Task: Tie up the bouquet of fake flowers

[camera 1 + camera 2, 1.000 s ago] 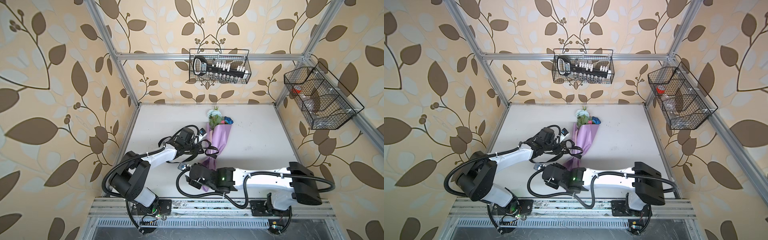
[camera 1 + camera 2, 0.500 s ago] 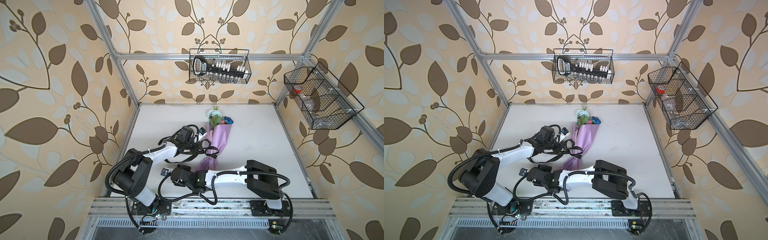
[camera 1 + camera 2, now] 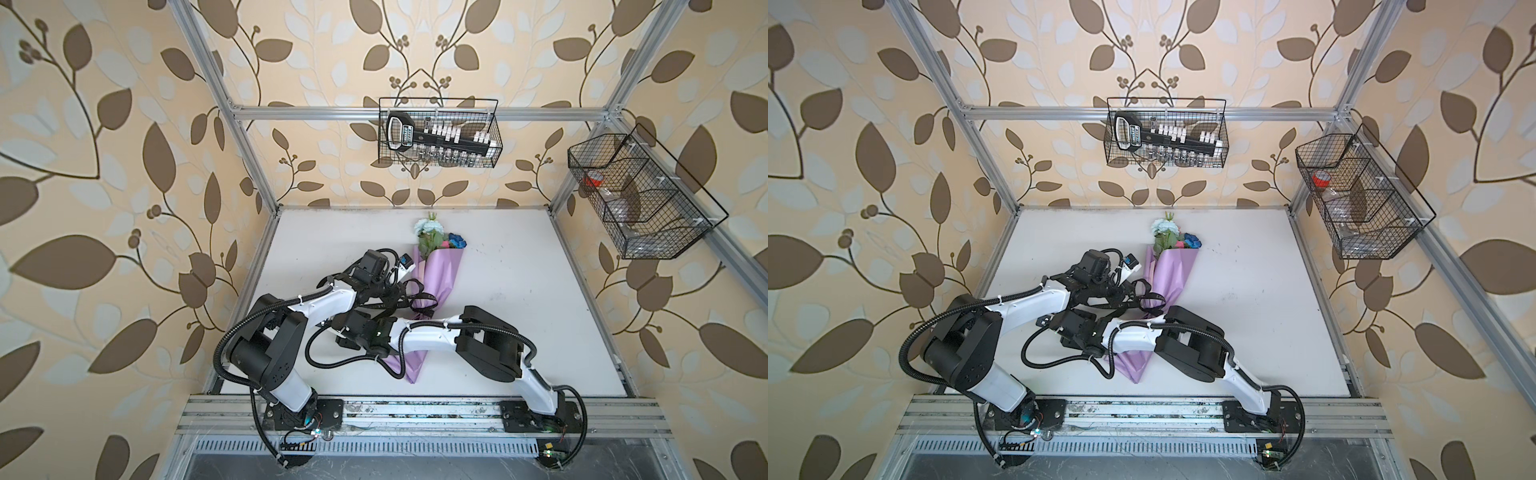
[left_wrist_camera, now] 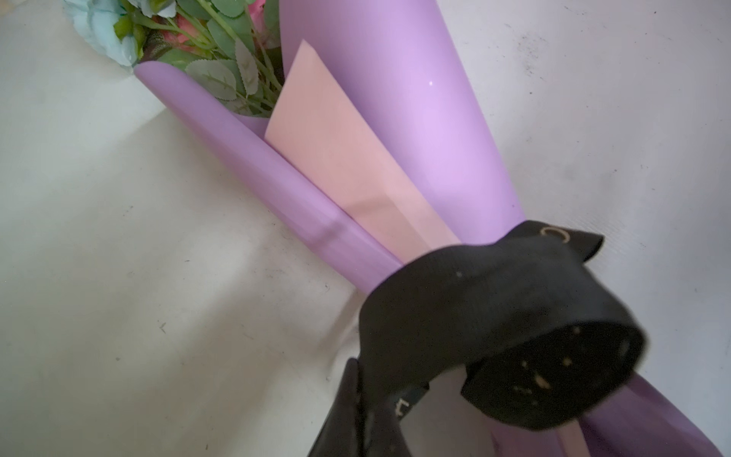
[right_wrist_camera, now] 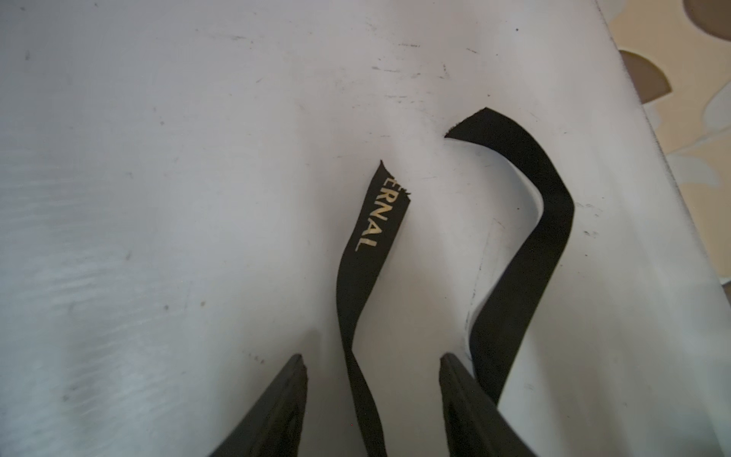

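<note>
Farthest left we find the right gripper [image 5: 374, 360] (its arm reaches across the middle). Its fingers stand wide apart, low over the white table top [image 5: 158, 198]. One loose end of the long black ribbon with pale letters [image 5: 375, 221] runs between them, not pinched, and the other end lies just beside it. Next comes the left gripper [image 4: 364, 395], its fingers squeezed together on a loop of that ribbon. To its right lies the bouquet of fake flowers in lilac and pink paper [image 3: 440, 274], flat in the middle of the table, blooms toward the back wall. The ribbon goes round its thin waist, so we think the wrapping is done. We cannot tell if a knot is made. Pulling the ends tight looks like what is left.
</note>
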Controlling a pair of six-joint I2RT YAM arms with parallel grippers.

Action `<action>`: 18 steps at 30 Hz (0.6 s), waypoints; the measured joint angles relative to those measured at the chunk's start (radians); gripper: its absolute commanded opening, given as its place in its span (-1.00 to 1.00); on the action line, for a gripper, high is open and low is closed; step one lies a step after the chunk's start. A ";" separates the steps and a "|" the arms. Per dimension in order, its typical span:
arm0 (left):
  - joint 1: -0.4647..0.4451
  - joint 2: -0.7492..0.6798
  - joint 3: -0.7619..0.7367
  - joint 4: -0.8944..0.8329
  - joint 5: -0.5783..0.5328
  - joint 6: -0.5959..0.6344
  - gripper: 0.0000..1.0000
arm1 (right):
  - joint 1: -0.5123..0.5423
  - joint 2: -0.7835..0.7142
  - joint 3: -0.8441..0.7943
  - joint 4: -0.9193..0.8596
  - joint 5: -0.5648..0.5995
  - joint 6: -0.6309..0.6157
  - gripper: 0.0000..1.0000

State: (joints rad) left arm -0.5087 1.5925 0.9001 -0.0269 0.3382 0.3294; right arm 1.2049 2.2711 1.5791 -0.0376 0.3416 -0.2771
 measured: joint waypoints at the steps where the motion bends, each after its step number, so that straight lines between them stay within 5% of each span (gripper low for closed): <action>1: 0.000 0.001 0.000 0.000 0.001 0.000 -1.00 | 0.000 0.011 0.008 -0.006 -0.014 0.000 0.08; 5: 0.000 0.002 0.000 -0.005 0.003 0.000 -1.00 | -0.002 0.045 0.060 -0.024 -0.051 0.005 -0.15; 12: 0.000 0.002 0.000 -0.006 0.003 0.000 -1.00 | -0.013 0.066 0.086 -0.048 -0.077 0.022 -1.00; 18: 0.000 0.002 0.000 -0.006 0.003 0.000 -1.00 | -0.016 0.066 0.087 -0.057 -0.092 0.040 -1.00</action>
State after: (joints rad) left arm -0.5087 1.5948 0.9005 -0.0334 0.3412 0.3294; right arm 1.1889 2.3367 1.6665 -0.0944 0.2497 -0.2367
